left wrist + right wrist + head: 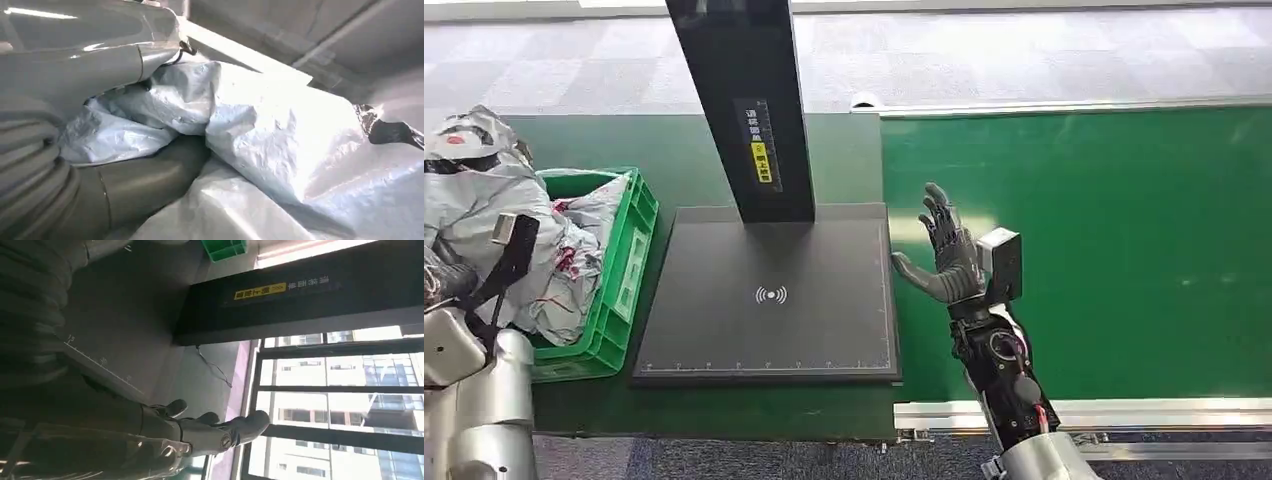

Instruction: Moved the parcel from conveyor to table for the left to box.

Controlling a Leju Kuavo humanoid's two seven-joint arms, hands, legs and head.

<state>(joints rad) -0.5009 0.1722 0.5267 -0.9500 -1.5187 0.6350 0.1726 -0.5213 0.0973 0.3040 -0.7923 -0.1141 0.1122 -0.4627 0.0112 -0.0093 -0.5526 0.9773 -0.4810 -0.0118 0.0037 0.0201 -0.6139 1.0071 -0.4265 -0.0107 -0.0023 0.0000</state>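
the left hand grips the crumpled grey parcel over the green crate at the frame's left edge, long axis undefined, while the right hand hovers spread and empty right of centre, well apart.

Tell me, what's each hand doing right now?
Right hand open over the conveyor. Left hand grips a parcel at the green crate. Scanner plate bare.
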